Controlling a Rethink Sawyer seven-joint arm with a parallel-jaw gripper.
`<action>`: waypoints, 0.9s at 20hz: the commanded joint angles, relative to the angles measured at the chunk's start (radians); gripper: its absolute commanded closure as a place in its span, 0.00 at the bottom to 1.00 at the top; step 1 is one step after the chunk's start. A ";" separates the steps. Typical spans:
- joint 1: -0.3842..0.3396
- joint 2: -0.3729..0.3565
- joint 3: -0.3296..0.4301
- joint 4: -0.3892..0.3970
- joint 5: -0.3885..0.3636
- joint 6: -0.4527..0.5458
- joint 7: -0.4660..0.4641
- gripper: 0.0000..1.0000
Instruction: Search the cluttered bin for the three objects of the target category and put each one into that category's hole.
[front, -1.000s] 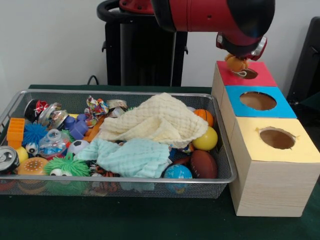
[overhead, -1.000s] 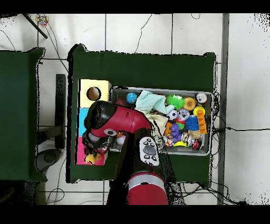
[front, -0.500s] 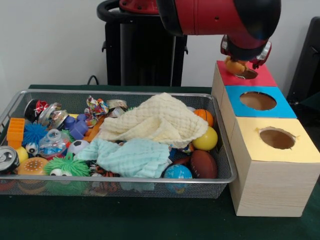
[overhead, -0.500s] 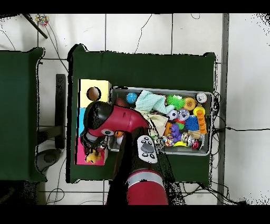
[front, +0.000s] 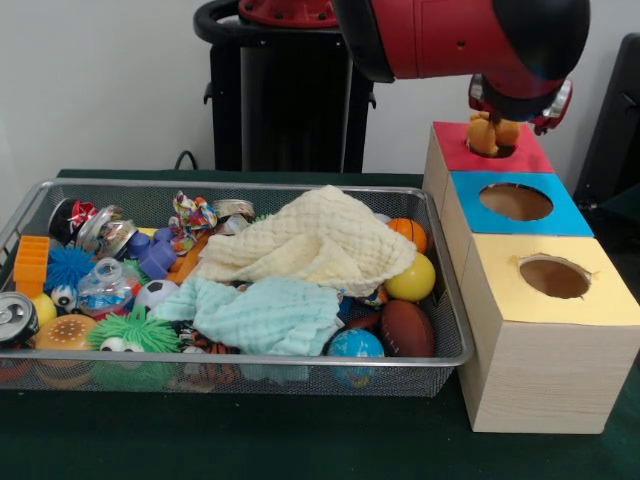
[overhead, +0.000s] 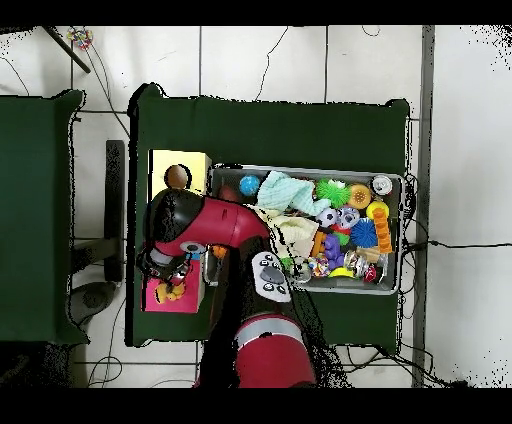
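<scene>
The red and black arm (overhead: 205, 225) is reaching over the red-topped box (overhead: 176, 298), an orange toy (overhead: 169, 292) lying there.

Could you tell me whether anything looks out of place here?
Nothing stands out. The bin is cluttered, with two cloths draped over the toys. The gripper holds an orange toy over the red box.

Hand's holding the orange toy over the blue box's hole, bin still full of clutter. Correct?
Not quite. The hand holds the orange toy over the red box, not the blue box, whose hole stands clear in the front view. The bin is still full of clutter.
</scene>
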 joint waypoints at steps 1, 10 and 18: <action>-0.021 -0.001 0.110 0.080 0.052 -0.047 0.019 0.00; -0.016 -0.154 0.079 0.182 0.028 0.009 0.030 0.00; -0.020 -0.223 0.021 0.212 -0.062 0.013 0.033 0.00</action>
